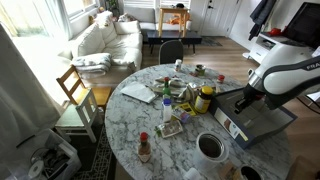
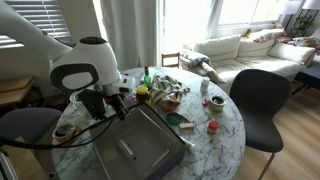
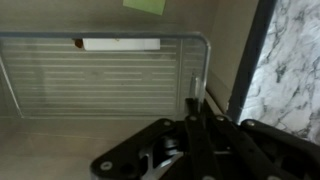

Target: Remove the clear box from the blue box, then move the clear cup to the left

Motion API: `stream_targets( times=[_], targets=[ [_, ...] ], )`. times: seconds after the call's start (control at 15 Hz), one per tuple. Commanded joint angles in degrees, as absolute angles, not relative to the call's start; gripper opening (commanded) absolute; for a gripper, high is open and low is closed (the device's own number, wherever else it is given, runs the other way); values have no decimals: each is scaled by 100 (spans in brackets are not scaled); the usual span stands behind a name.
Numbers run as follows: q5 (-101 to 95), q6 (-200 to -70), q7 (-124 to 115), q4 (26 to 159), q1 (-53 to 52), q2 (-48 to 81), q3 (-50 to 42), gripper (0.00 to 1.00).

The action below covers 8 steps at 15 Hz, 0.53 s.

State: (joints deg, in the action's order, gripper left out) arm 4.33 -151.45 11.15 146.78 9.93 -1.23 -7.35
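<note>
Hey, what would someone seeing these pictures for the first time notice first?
The white robot arm bends over the round marble table, and its gripper reaches down into the big blue box at the table's edge. In the wrist view, the gripper is pinched shut on the rim of the clear box lying inside.

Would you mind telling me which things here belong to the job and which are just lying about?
Job in hand:
clear box
blue box
clear cup
end effector, closed at the clear box's edge

Just lying about:
yellow-lidded jar
red-capped bottle
</note>
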Motion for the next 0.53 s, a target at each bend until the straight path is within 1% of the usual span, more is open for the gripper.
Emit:
stream_targets(
  times=[0.0,0.47],
  targets=[
    [91,-14992,750,14694,944,-390,-773,1],
    [-454,-14378,196,14658,908,-985,-672,1]
  ],
)
